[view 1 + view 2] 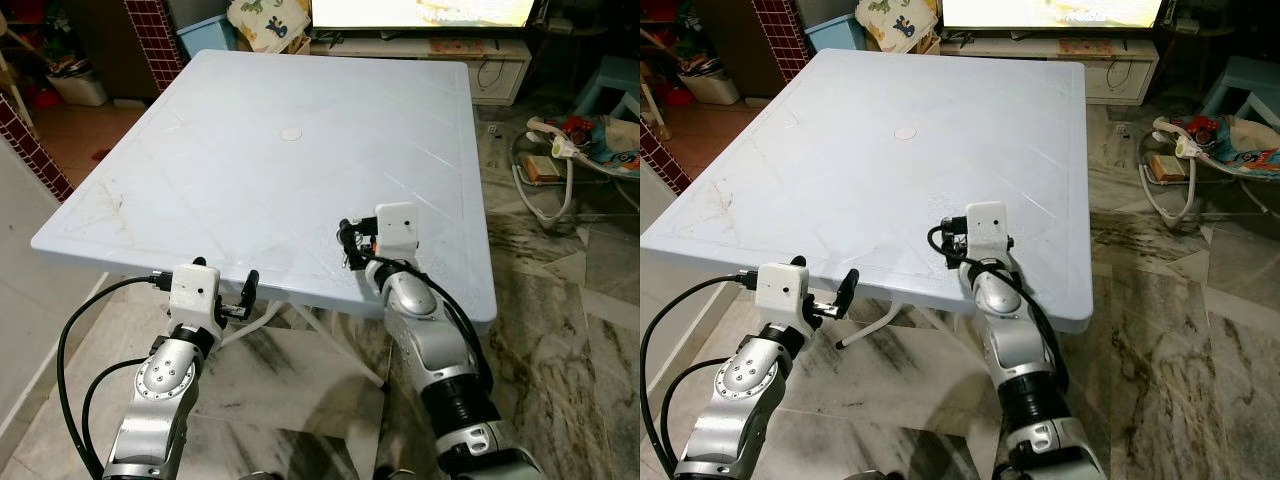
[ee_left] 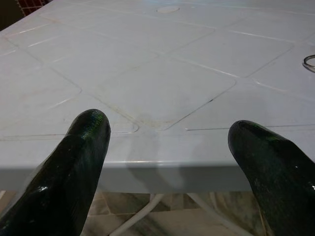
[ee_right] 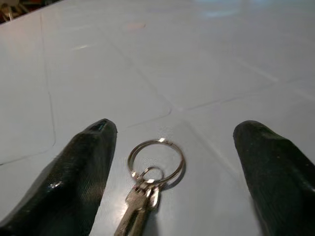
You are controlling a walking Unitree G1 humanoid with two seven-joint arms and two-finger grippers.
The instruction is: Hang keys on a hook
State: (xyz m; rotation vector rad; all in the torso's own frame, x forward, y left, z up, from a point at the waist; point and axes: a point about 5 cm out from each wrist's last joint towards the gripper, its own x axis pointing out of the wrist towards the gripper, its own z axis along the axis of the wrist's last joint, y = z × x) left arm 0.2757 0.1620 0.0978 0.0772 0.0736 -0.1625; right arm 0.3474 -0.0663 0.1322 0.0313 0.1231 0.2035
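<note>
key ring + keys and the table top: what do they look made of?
Key ring: bare metal, likely steel; thin silvery wire with bright glints. Keys: same grey metal sheen, partly cut off by the frame. Table: probably moulded plastic; pale blue, matte, pressed-in panel lines.

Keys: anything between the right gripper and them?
Nothing visible. In the right wrist view the keys lie flat on the table in the gap between the open fingers of the right gripper, ring pointing ahead. No other object is near them. No hook can be made out, so that path can't be judged.
</note>
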